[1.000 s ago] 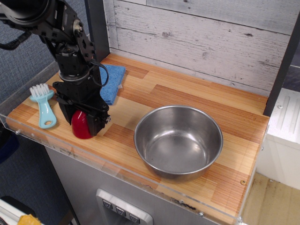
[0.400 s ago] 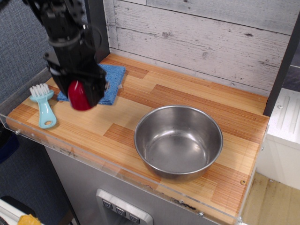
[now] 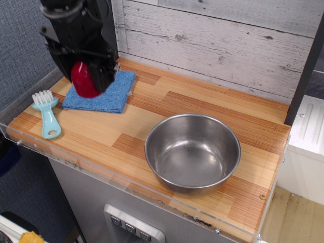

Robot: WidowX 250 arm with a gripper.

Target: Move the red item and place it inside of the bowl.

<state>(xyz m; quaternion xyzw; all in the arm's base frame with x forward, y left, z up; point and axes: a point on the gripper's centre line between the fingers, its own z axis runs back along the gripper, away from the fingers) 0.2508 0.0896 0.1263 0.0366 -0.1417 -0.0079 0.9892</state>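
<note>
My gripper is shut on the red item, a glossy dark-red dome-shaped piece. It holds it in the air at the upper left, above the blue cloth and well clear of the counter. The stainless-steel bowl stands empty on the wooden counter at the centre right, far to the right of and below the gripper.
A blue cloth lies on the counter under the gripper. A light-blue brush lies at the left edge. A white plank wall stands behind. A clear plastic lip runs along the counter's front edge.
The gripper lifted the red item off the counter and carried it upward and slightly back. The bowl, cloth and brush have not moved.
</note>
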